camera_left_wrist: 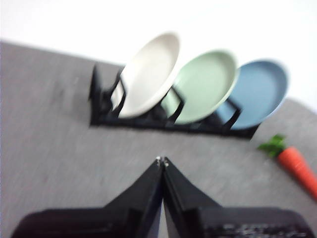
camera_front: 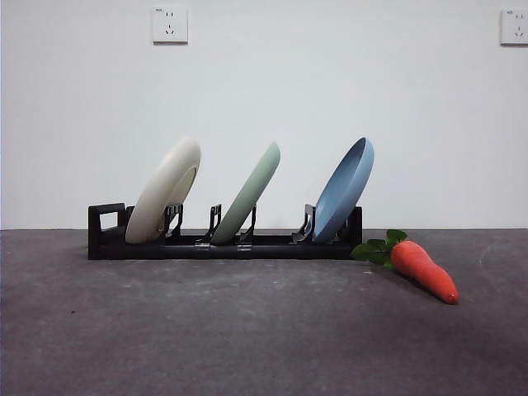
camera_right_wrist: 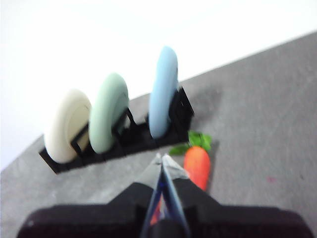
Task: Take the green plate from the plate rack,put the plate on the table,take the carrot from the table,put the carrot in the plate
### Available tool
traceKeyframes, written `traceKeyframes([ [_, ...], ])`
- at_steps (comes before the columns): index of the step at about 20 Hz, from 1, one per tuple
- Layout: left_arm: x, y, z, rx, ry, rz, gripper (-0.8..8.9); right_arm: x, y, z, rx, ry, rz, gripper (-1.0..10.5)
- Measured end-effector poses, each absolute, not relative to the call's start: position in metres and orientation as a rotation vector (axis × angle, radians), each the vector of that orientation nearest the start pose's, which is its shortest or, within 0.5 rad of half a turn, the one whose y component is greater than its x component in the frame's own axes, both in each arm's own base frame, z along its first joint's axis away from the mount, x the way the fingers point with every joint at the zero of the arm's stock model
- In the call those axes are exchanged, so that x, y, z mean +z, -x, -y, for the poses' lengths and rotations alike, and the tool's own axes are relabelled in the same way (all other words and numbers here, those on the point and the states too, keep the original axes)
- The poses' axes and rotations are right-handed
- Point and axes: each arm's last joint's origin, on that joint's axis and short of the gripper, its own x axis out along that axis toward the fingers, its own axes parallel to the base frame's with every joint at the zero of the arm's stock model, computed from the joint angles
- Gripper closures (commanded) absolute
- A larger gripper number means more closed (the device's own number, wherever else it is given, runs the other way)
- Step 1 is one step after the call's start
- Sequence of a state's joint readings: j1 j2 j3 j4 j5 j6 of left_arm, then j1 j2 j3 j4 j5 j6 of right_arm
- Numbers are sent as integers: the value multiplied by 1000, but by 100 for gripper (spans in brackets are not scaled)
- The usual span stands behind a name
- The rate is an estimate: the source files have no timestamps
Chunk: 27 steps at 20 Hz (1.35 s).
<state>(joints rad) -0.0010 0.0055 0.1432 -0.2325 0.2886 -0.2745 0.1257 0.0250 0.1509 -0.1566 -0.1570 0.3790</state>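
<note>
The green plate (camera_front: 247, 192) leans in the middle slot of the black plate rack (camera_front: 223, 244), between a cream-white plate (camera_front: 163, 190) and a light blue plate (camera_front: 345, 188). The carrot (camera_front: 422, 270) lies on the table (camera_front: 247, 330) just right of the rack, leaves toward it. Neither gripper shows in the front view. My left gripper (camera_left_wrist: 162, 161) is shut and empty, some way in front of the rack (camera_left_wrist: 163, 121) and green plate (camera_left_wrist: 205, 85). My right gripper (camera_right_wrist: 162, 159) is shut and empty, above the carrot (camera_right_wrist: 198, 166), with the light blue plate (camera_right_wrist: 109, 111) beyond.
A white wall with two sockets (camera_front: 169, 25) stands behind the table. Bare table lies in front of the rack and left of it.
</note>
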Motion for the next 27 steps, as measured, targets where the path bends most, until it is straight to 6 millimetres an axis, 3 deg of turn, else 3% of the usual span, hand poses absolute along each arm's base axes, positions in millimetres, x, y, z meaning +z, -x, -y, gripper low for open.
traceKeyframes([
  [14,270,-65,13,-454,306,-199,820,281,-77,-18,390,-263,-293,958],
  [21,300,-62,17,-578,255,-325,820,320,-75,-21,519,-125,-416,958],
  [27,315,-58,18,-641,194,-428,821,336,-77,-24,636,-78,-521,958],
])
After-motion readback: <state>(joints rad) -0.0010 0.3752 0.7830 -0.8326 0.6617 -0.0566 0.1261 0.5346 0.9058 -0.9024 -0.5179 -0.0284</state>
